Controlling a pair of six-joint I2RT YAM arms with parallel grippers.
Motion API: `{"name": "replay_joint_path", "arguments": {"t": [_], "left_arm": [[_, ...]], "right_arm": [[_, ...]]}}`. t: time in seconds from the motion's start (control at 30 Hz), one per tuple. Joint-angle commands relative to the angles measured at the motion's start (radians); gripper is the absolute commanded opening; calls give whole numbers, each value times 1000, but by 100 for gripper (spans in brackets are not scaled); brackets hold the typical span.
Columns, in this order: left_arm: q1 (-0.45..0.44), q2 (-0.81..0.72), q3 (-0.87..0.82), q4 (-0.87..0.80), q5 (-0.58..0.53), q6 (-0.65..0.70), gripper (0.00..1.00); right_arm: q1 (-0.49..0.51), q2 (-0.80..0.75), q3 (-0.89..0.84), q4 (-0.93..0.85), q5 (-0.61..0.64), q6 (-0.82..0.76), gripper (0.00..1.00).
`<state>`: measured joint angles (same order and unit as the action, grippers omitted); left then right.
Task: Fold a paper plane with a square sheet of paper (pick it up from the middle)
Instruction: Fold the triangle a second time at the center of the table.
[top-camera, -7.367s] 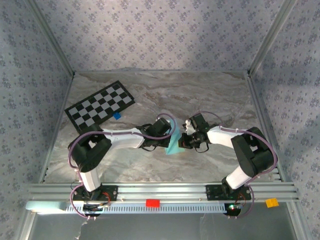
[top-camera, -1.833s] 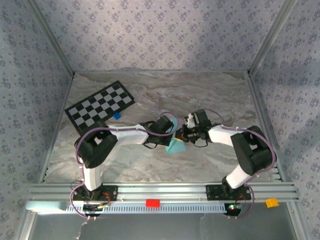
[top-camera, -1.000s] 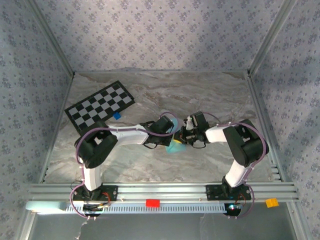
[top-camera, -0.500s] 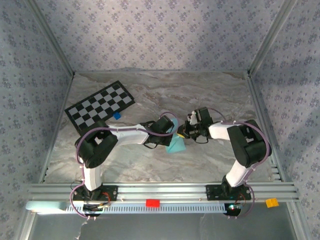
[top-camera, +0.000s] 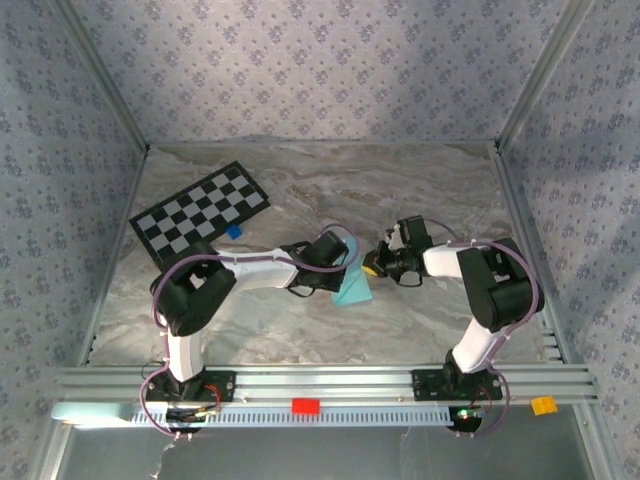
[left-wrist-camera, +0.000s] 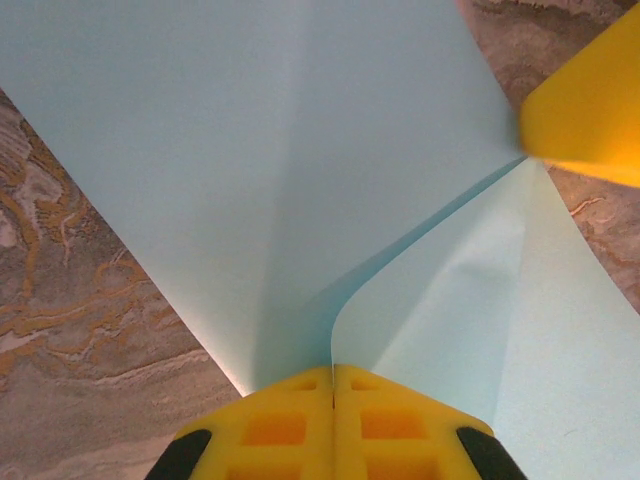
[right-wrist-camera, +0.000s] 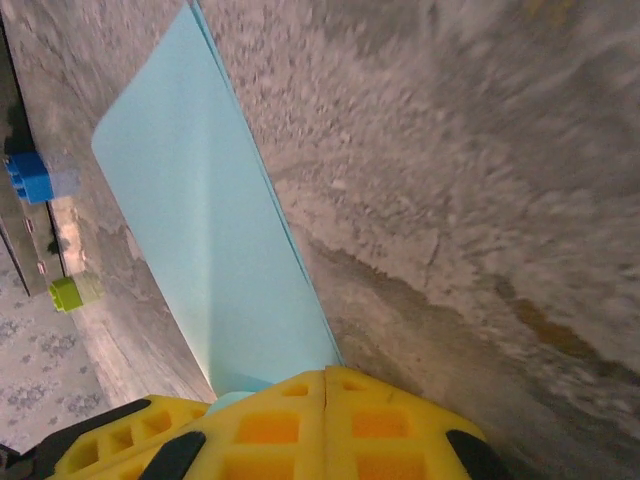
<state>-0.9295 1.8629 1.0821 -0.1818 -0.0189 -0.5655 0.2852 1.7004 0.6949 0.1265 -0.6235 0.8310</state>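
The square sheet of paper (top-camera: 352, 291), light blue and partly folded with creases, lies on the marble table (top-camera: 420, 185) between both arms. My left gripper (top-camera: 344, 268) is shut on it. In the left wrist view the paper (left-wrist-camera: 300, 150) runs into the seam of the closed yellow jaws (left-wrist-camera: 333, 385). My right gripper (top-camera: 373, 266) is shut at the sheet's opposite edge, not holding it. Its yellow finger (left-wrist-camera: 585, 110) meets the paper where the layers converge. In the right wrist view the paper (right-wrist-camera: 215, 230) leads up to the closed jaws (right-wrist-camera: 325, 380).
A black-and-white checkerboard card (top-camera: 200, 212) lies at the back left, with a small blue block (top-camera: 234, 231) beside it. The blue block (right-wrist-camera: 30, 175) and a green block (right-wrist-camera: 68, 292) sit at the left edge of the right wrist view. Metal frame rails border the table.
The right gripper has shifted slightly to the right and back, staying at the paper's edge. More of the sheet shows between the grippers. The left arm has barely moved.
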Motion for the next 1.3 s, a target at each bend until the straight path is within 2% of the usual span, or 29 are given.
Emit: {"name": "replay_joint_path", "arguments": {"t": [0.0,0.2,0.3,0.47,0.6,0.9,1.1,1.27], "left_arm": [[3,27,-4,-69,-7,10,2],[3,28,-2,-70,-6,12,2],[3,27,-5,-69,-6,12,2],[2,26,-6,-67,-2,12,2],[2,25,-3,-67,3,12,2],[3,28,5,-74,0,11,2],[3,28,3,-73,-1,12,2],[3,27,-2,-70,0,9,2]], "right_arm": [[-3,-36,40,-30,-20,-8,3],[58,-10,55,-45,-48,-33,3],[81,5,39,-44,-17,-34,2],[65,49,-19,-45,52,-32,2],[42,90,-46,-11,26,-27,1],[59,-34,21,-33,-45,-56,3],[116,-22,32,-19,-55,-45,3],[122,25,-1,-23,-3,-30,1]]}}
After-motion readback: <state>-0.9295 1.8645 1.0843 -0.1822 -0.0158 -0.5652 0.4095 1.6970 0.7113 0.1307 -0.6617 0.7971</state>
